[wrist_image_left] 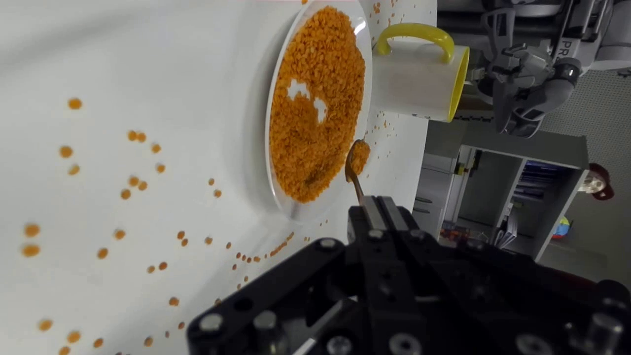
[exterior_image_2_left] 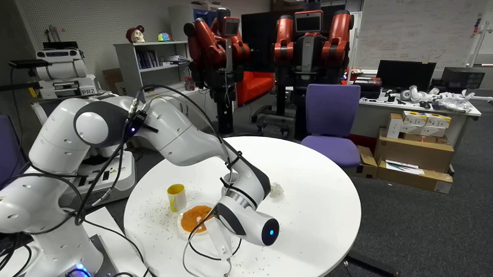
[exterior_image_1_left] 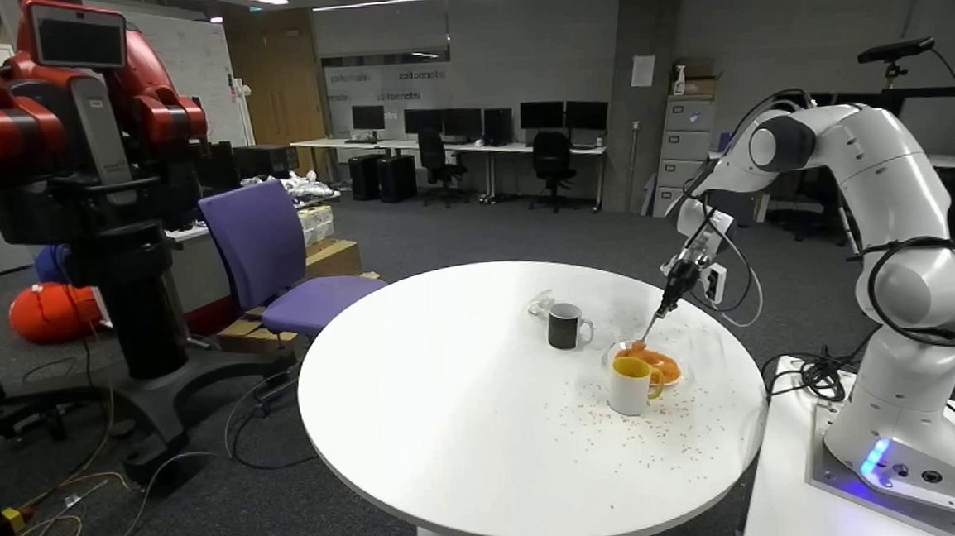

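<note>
Wrist view: my black end effector (wrist_image_left: 378, 199) pinches a slim metal spoon (wrist_image_left: 351, 172) heaped with orange grains (wrist_image_left: 361, 157), near a white plate (wrist_image_left: 364, 39). In an exterior view: spoon slants down, dark mug (exterior_image_1_left: 564, 329) nearby. In an exterior view: yellow-lined white mug (exterior_image_2_left: 177, 198) beside plate.

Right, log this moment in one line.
jaws: shut on spoon; orange grains: in spoon, on plate, scattered on table; yellow-handled mug: beside plate

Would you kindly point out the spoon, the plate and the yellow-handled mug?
Spoon (wrist_image_left: 349, 170): wrist view, back of the bowl.
Plate (wrist_image_left: 296, 211): wrist view, bare rim.
Yellow-handled mug (exterior_image_1_left: 627, 393): in an exterior view, outer wall.
</note>
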Controlling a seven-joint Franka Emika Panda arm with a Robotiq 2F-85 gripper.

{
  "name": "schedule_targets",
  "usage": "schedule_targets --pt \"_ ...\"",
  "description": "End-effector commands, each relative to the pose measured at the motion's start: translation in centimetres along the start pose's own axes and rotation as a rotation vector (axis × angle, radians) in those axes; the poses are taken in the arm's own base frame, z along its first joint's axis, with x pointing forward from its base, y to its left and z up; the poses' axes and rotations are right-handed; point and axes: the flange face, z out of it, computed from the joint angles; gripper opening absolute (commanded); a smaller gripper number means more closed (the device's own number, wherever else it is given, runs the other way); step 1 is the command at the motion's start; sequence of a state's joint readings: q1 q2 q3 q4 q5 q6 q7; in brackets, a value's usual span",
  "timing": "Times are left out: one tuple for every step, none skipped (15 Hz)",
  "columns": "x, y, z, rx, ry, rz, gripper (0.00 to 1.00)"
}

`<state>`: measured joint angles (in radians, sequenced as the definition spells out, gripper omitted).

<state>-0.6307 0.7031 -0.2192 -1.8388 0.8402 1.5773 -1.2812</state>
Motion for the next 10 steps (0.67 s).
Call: schedule_targets --pt "1.6 -1.5 -1.3 0.025 0.019 -0.022 0.01" --pt "2.0 -1.8 -1.5 0.022 0.019 -0.028 0.01" --pt "2.4 -2.1 -1.6 0.019 0.02 -0.033 0.01" --pt "2.8 -2.3 -1.8 0.016 0.023 -0.035 0.01" --pt "3.2 -2.6 -2.0 0.013 0.026 -0.04 0.01" --pt "3.7 -2.9 -2.1 0.01 0.029 -0.046 0.01" --pt "4.1 -3.3 -2.2 0.007 0.032 -0.051 0.01" --pt "4.5 -3.5 -2.3 0.006 0.035 -0.058 0.01" --pt "5.0 -3.8 -2.4 0.004 0.038 -0.06 0.01" --pt "5.4 -4.1 -2.5 0.002 0.041 -0.064 0.01"
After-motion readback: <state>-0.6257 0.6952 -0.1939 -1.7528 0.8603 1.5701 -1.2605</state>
